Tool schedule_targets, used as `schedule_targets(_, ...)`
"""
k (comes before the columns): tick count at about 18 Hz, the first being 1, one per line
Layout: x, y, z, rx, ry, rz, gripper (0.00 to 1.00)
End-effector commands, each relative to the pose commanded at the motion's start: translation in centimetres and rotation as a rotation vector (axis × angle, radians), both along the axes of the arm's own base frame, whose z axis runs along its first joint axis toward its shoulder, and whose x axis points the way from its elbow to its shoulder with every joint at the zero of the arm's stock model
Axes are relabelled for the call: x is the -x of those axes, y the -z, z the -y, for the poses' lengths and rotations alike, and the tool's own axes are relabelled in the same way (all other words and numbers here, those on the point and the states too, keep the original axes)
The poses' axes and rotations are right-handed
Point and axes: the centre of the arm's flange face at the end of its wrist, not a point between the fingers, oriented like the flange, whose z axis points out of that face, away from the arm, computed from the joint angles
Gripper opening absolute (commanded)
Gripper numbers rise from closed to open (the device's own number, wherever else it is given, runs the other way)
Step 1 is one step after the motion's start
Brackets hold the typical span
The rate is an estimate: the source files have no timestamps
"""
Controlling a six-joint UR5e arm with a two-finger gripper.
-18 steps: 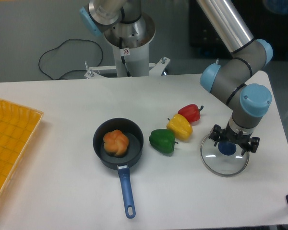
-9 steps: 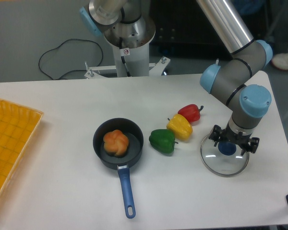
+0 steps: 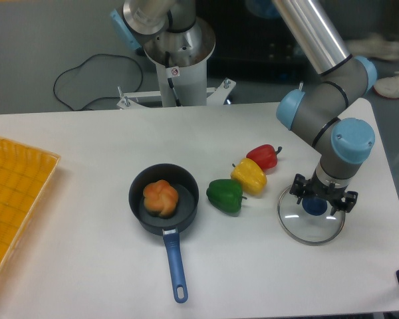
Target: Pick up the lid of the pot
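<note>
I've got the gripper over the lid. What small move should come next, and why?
I'd ease the gripper down slightly before closing. Its fingers are apart, and the blue knob of the glass lid shows between and slightly below them in the image, suggesting they may sit a little high. This single view can't confirm their height.

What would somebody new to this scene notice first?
Probably the robot's open hand, at right, over the glass pot lid with its blue knob. Then the black frying pan, left of centre, with its blue handle, and the red, yellow and green bell peppers near the middle.
</note>
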Motion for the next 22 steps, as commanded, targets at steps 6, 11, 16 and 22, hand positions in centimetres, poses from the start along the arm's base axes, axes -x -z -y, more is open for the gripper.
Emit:
schedule_targets(6,0.0,0.1,0.0,0.000,-0.003,0.002,0.65)
schedule_targets(11,-0.1,-0.3,0.0,-0.003,-0.005,-0.002,0.58)
schedule_targets(16,-0.6,-1.4,0.0,-0.013,-0.001,-0.011,0.56)
schedule_targets(22,-2.4,-4.0,-0.1,-0.009,0.012,-0.031,0.56)
